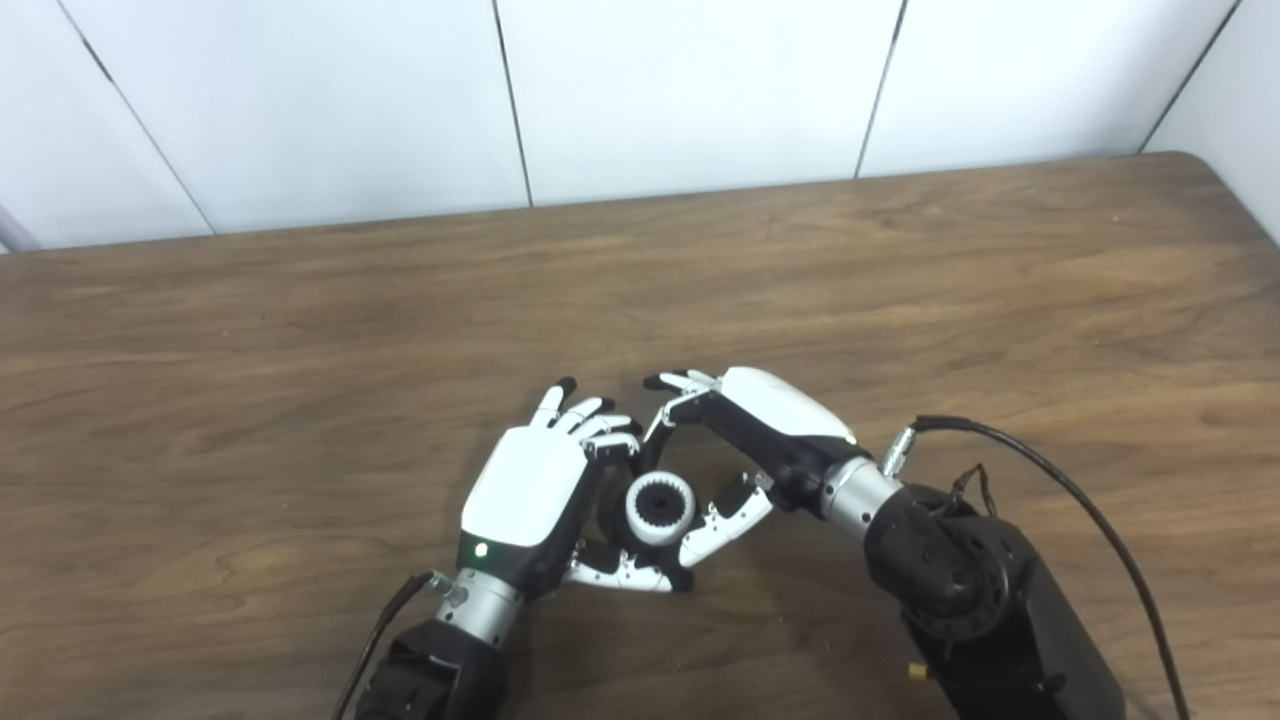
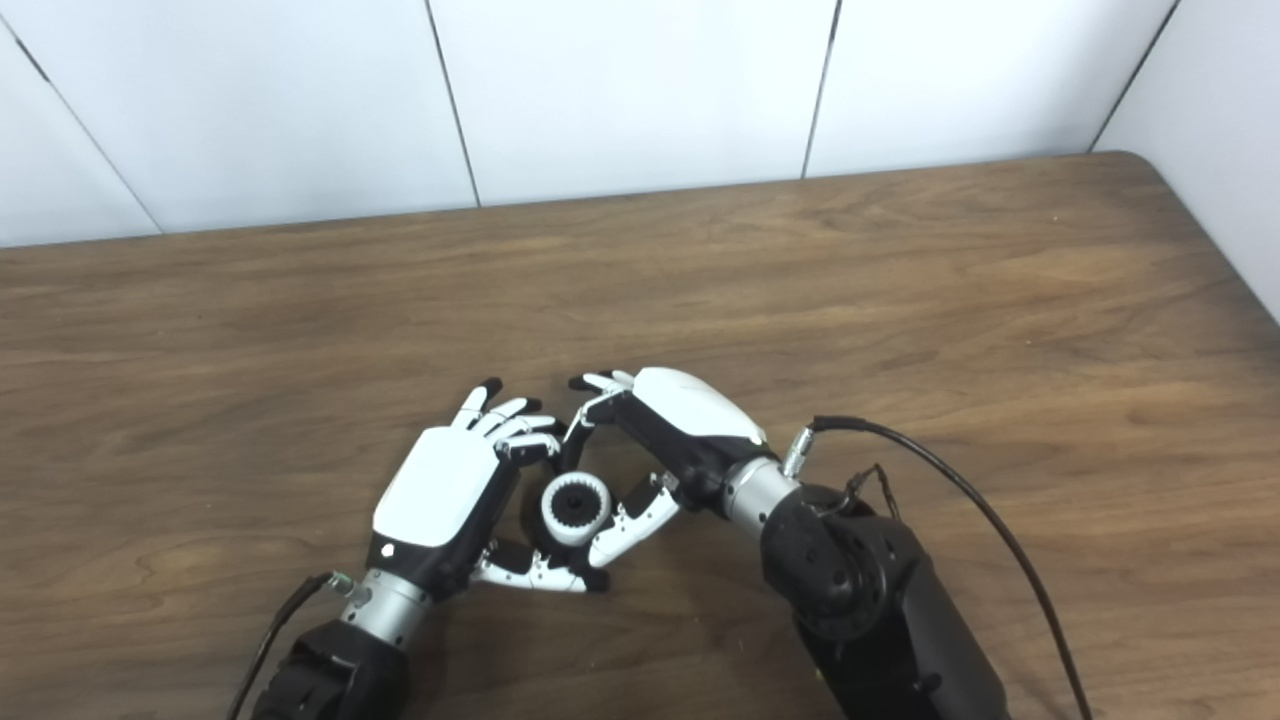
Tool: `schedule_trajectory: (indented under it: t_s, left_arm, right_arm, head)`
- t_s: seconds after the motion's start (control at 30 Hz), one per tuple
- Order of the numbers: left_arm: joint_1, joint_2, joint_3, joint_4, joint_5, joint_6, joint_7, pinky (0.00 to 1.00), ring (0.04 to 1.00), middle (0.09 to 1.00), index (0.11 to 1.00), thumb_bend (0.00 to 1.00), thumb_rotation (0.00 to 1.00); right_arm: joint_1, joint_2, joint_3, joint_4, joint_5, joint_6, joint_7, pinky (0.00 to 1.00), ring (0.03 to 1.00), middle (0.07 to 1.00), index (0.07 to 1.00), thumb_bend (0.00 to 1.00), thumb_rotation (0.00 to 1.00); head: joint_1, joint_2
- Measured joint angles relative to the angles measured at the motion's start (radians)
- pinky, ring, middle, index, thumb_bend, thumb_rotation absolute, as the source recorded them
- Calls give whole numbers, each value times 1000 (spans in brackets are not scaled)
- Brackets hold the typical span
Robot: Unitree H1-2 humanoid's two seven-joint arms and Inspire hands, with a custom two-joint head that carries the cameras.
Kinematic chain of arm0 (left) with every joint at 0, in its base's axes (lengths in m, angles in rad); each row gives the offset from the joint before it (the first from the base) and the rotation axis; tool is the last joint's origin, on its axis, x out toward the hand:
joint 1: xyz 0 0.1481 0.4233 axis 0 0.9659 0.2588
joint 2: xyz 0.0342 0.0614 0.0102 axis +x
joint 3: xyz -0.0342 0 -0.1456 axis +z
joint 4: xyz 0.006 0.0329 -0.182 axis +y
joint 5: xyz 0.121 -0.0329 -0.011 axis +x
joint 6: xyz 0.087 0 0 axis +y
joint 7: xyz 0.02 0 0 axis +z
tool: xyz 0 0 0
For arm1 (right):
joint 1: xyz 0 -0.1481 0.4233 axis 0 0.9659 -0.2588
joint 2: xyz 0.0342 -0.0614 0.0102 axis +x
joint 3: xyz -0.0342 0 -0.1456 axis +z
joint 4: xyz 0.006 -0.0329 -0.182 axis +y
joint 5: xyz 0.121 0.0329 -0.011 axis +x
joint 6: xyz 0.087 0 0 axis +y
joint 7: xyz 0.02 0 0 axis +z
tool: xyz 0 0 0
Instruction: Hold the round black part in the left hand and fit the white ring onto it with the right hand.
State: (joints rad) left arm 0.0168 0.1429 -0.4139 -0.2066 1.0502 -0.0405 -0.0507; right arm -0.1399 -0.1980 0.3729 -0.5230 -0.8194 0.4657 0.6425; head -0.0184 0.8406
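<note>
The round black part [image 1: 660, 503] shows as a dark toothed centre between my two hands, low in the middle of the wooden table [image 1: 900, 300]. The white ring [image 1: 660, 534] sits around it, so most of the black part is hidden. My left hand [image 1: 525, 490] cups the piece from the left, fingers curled over its far side and thumb underneath. My right hand [image 1: 765, 425] comes in from the right. Its fingers arch over the top of the ring and its thumb [image 1: 725, 525] presses the ring's near right side.
A black cable [image 1: 1060, 490] loops off the right forearm above the table. A thinner cable [image 1: 385, 625] runs along the left wrist. White wall panels [image 1: 700, 90] stand behind the table's far edge, and the table's rounded corner is at the upper right.
</note>
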Motion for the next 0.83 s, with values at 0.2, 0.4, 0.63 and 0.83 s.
schedule_trajectory:
  t_s: [0.2, 0.4, 0.63, 0.83]
  left_arm:
    - [0, 0, 1, 0, 0, 0, 0, 1000, 883, 780, 484, 525, 56]
    - [0, 0, 3, 0, -1, 0, 0, 1000, 884, 783, 484, 525, 56]
    - [-1, 0, 4, 1, -1, 0, 0, 1000, 883, 781, 484, 525, 56]
    - [-2, 0, 7, 4, -3, 0, 1, 1000, 879, 778, 484, 524, 56]
  right_arm:
    - [0, 0, -3, 0, -5, 0, 1, 1000, 983, 935, 587, 1000, 176]
    - [0, 0, -9, -3, -3, 0, 0, 981, 975, 924, 585, 1000, 164]
    - [-7, -6, -37, -8, 5, -2, -10, 952, 958, 910, 597, 1000, 178]
    - [-27, -21, -70, -33, 10, -1, -10, 909, 944, 903, 626, 1000, 175]
  head:
    - [-5, 2]
    - [-8, 0]
    - [-9, -2]
    - [-6, -5]
